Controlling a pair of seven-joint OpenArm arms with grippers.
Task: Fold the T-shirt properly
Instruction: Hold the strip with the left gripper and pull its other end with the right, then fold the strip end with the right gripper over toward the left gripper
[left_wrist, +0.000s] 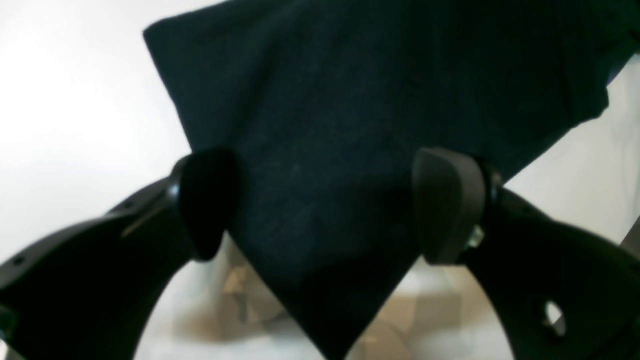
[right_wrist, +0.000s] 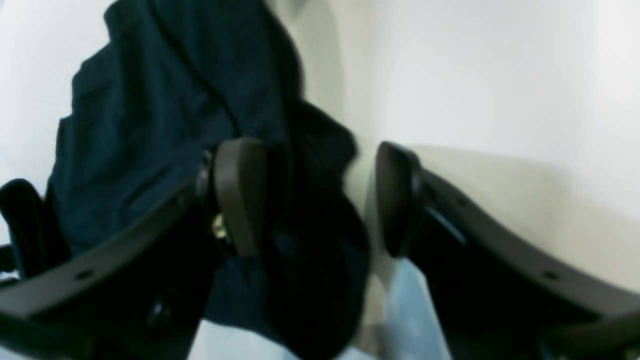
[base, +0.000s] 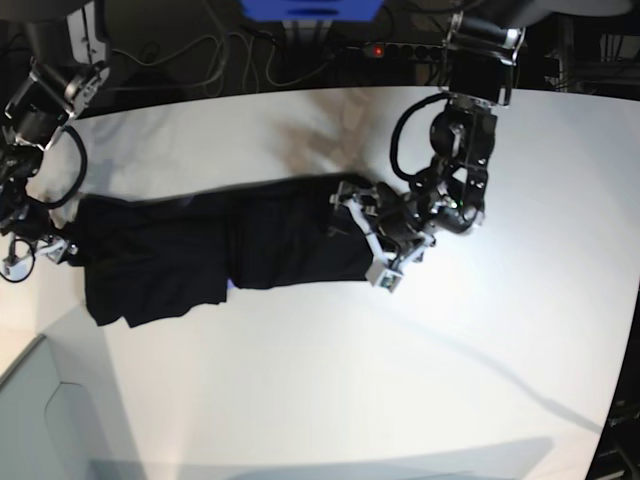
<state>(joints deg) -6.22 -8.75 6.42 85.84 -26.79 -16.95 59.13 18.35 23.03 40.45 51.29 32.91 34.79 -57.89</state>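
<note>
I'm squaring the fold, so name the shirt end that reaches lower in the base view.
The end by the right pincer: it reaches clearly lower than the one by the left pincer.

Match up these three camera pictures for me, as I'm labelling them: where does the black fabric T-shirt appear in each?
Left wrist view: black fabric T-shirt fills the centre, running off the top and right.
Right wrist view: left half, reaching past centre at the bottom.
Base view: a wide strip from far left to centre-right.
Shared landmark: the white tabletop around it.
</note>
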